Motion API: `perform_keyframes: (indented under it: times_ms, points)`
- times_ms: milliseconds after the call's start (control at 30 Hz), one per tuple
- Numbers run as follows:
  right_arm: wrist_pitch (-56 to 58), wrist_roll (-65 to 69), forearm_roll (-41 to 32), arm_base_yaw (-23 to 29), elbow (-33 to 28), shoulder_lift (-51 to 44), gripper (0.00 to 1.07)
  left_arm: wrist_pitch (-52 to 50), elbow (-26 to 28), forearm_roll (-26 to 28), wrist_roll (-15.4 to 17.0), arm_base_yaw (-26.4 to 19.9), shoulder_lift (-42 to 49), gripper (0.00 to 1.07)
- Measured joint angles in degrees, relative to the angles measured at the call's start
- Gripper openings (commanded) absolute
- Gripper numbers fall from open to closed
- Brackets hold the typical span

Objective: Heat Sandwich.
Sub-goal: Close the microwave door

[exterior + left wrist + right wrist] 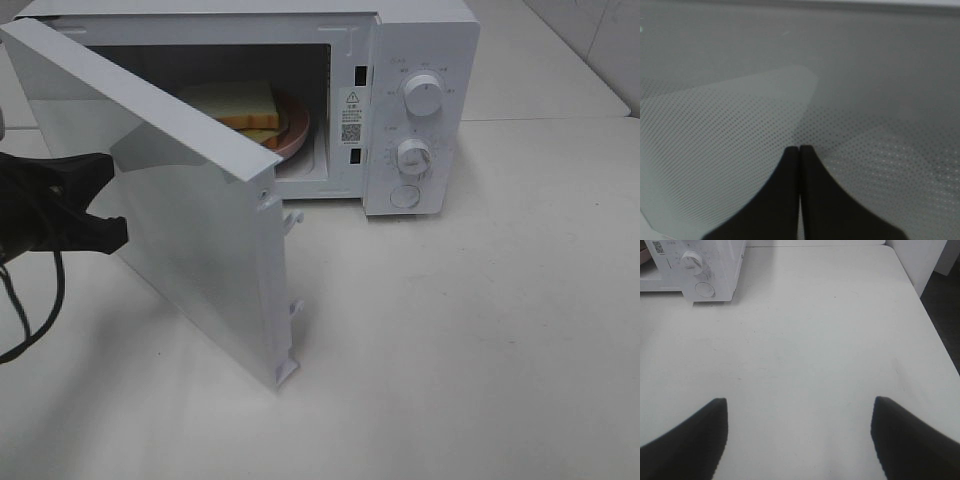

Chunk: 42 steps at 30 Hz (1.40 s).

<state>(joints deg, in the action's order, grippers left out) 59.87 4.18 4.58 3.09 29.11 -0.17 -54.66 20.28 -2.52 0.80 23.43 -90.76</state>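
At the left of the scene, the left gripper (799, 148) has its fingers pressed together, empty, with the tips at the dotted window of the door (200, 230), which is swung open. The right gripper (800, 402) is spread wide over the white table (815, 340), holding nothing. Inside the microwave (425, 50), the sandwich (243, 104) lies on a pink plate (297, 135).
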Motion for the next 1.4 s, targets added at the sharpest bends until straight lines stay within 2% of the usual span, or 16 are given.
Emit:
perform_keyframes:
  times_ms: [200, 433, 533, 600, 633, 700, 767, 867, 1000, 1400]
  points:
    - [0.00, 0.00, 0.00, 0.00, 0.00, 0.00, 0.76, -0.06, 5.56, 10.66, -3.90, 7.33, -5.04, 0.00]
    - [0.00, 0.00, 0.00, 0.00, 0.00, 0.00, 0.76, -0.06, 11.06, 16.90, -6.36, 11.80, -9.00, 0.00]
    - [0.00, 0.00, 0.00, 0.00, 0.00, 0.00, 0.76, 0.17, 15.53, 20.00, -8.48, 14.09, -11.46, 0.00]
    - [0.00, 0.00, 0.00, 0.00, 0.00, 0.00, 0.76, 0.34, 16.50, 20.74, -8.94, 14.50, -11.92, 0.00]
    - [0.00, 0.00, 0.00, 0.00, 0.00, 0.00, 0.76, 1.38, 18.91, 22.69, -10.37, 15.47, -13.12, 0.00]
    - [0.00, 0.00, 0.00, 0.00, 0.00, 0.00, 0.76, 2.01, 19.82, 23.49, -11.29, 15.93, -13.69, 0.00]
    - [0.00, 0.00, 0.00, 0.00, 0.00, 0.00, 0.76, 2.98, 23.15, 26.41, -13.69, 17.13, -15.30, 0.00]
    - [0.00, 0.00, 0.00, 0.00, 0.00, 0.00, 0.76, 3.44, 25.15, 28.19, -15.07, 17.76, -16.33, 0.00]
    - [0.00, 0.00, 0.00, 0.00, 0.00, 0.00, 0.76, 4.24, 30.37, 32.89, -18.11, 19.02, -18.85, 0.00]
    - [0.00, 0.00, 0.00, 0.00, 0.00, 0.00, 0.76, 11.29, 39.99, 38.22, -24.12, 20.45, -22.80, 0.00]
